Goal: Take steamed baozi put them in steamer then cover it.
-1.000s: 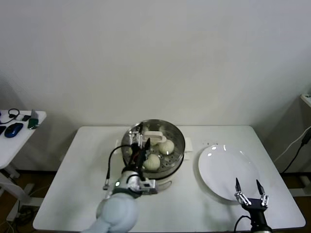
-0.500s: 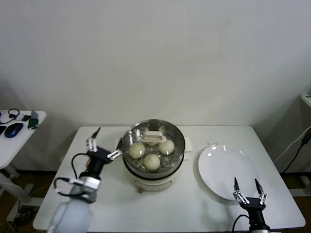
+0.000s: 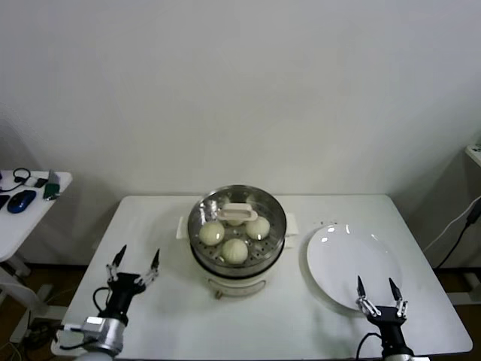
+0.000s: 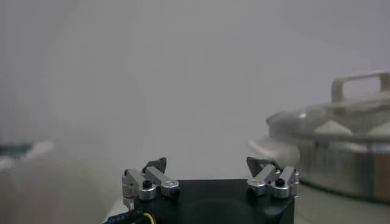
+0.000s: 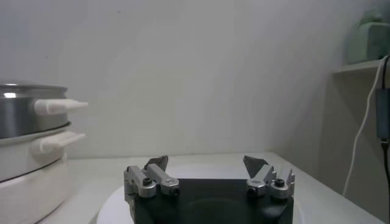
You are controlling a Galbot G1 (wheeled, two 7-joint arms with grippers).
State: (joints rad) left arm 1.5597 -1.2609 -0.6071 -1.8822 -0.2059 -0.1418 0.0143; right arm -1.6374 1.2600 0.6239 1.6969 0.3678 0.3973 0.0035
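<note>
The steamer [image 3: 237, 248] stands at the centre of the surface [image 3: 150, 226]. The cover [image 3: 236, 222] sits on the steamer, handle up. Baozi [image 3: 234, 250] are visible through the glass, inside the basket. The plate [image 3: 349, 265] lies to the right of the steamer. The left tool [image 3: 134, 265] is at the near left, fingers apart, holding nothing. The right tool [image 3: 376, 289] is at the near right, over the plate's near edge, fingers apart, holding nothing.
</note>
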